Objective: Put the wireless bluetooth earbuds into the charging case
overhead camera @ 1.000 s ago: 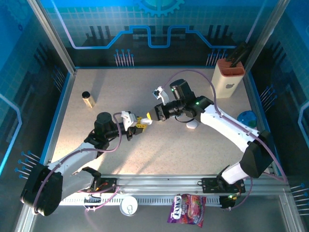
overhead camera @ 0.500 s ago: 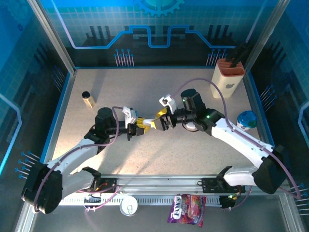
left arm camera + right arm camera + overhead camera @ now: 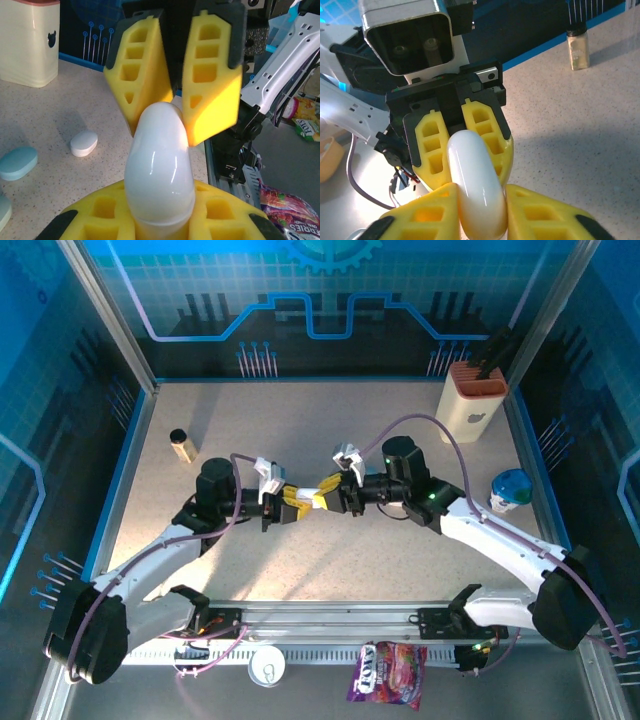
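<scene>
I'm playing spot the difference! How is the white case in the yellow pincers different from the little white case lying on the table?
The held case hangs in the air; the table case rests flat on the table. The held case is squeezed at its ends by the left pincer and the right pincer; the table case is touched by no pincer. Both are white, smooth and rounded.

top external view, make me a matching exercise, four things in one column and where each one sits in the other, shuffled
1 white charging case
2 spice jar
3 cream knife block
4 candy bag

a far right corner of the table
b past the table's near edge
c held between the left end effector and the right end effector
d table's far left side

Pairs: 1-c, 2-d, 3-a, 4-b
</scene>
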Motion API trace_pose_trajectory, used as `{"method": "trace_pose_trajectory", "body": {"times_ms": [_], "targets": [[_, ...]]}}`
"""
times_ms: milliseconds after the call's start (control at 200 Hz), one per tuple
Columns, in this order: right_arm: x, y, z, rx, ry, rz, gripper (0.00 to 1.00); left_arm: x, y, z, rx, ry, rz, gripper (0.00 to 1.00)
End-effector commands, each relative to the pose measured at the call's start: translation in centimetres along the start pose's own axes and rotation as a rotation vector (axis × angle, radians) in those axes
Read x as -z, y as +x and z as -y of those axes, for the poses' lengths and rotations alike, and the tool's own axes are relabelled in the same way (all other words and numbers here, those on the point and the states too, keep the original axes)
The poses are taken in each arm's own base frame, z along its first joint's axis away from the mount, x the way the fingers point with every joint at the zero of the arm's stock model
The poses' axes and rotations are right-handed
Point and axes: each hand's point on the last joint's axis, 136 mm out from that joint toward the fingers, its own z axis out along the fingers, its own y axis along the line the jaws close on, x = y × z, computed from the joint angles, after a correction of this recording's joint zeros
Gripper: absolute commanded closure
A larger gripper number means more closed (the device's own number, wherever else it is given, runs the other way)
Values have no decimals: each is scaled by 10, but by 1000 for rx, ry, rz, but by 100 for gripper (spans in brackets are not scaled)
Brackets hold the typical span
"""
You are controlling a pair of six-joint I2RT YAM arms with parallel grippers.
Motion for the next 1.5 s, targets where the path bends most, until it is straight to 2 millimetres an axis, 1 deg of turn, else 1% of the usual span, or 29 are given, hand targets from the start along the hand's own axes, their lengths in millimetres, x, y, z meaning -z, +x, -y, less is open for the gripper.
{"method": "trace_pose_trajectory", "body": {"times_ms": [0, 45, 80, 95, 125, 195, 200, 210, 235, 320, 365, 440, 490, 520, 565, 605, 690, 715, 765, 850, 930, 1051, 1111, 1196, 1276, 1326, 1336, 1426, 1496], "targets": [[1, -8, -4, 31, -2, 29, 84, -2, -13, 3, -27, 12, 15, 88], [2, -8, -3, 34, 4, 32, 84, -2, -14, 0, -35, -6, 21, 85], [3, -9, -3, 35, 8, 34, 84, -2, -14, -2, -40, -16, 26, 77], [3, -9, -4, 38, 7, 35, 84, -1, -16, -2, -44, -23, 31, 75], [3, -9, -4, 40, 9, 34, 84, -1, -17, -5, -45, -38, 39, 74], [3, -8, -4, 38, 8, 32, 85, -1, -21, -6, -50, -46, 55, 74], [2, -3, -2, 30, 9, 22, 85, -1, -21, -6, -51, -46, 56, 74], [2, 2, -1, 22, 10, 14, 86, -1, -22, -6, -53, -46, 58, 74], [1, 3, 0, 16, 11, 11, 88, -1, -23, -6, -53, -46, 59, 74], [0, 3, 3, 5, 22, 16, 89, -2, -23, -7, -53, -45, 58, 60], [0, 2, 5, 1, 31, 22, 89, -2, -23, -7, -56, -44, 57, 57], [1, 2, 9, -7, 46, 26, 90, -2, -22, -7, -58, -48, 58, 50], [2, 2, 12, -18, 57, 27, 91, -1, -22, -8, -60, -58, 59, 48], [2, 2, 13, -26, 62, 28, 91, -1, -21, -9, -62, -65, 60, 45], [3, 4, 18, -48, 82, 27, 91, 0, -22, -11, -75, -80, 64, 36], [4, 8, 27, -79, 114, 20, 91, 1, -24, -12, -94, -100, 75, 27], [8, 24, 48, -152, 194, -2, 92, 6, -25, -12, -180, -136, 96, 11], [9, 31, 56, -177, 218, -6, 92, 7, -23, -12, -208, -146, 96, 8], [12, 44, 69, -227, 267, -11, 93, 8, -17, -11, -258, -150, 77, 5], [18, 70, 93, -306, 363, -27, 94, 7, -2, -13, -278, -164, 27, 1], [24, 96, 112, -372, 443, -51, 93, 5, 10, -17, -286, -181, -8, 1], [31, 129, 133, -456, 527, -77, 93, -1, 25, -23, -270, -194, -47, 1], [33, 144, 141, -488, 553, -94, 93, -4, 31, -26, -261, -193, -64, 1], [34, 159, 148, -525, 574, -96, 92, -7, 35, -28, -256, -189, -76, 1], [35, 169, 155, -551, 585, -81, 89, -8, 36, -29, -255, -186, -81, 1], [37, 179, 158, -581, 593, -94, 87, -9, 37, -29, -251, -184, -84, 1], [36, 176, 159, -572, 590, -79, 87, -9, 37, -30, -250, -185, -85, 1], [38, 185, 164, -599, 606, -79, 83, -10, 40, -31, -240, -183, -94, 1], [39, 189, 167, -618, 611, -77, 78, -11, 41, -31, -234, -183, -98, 1]]}}
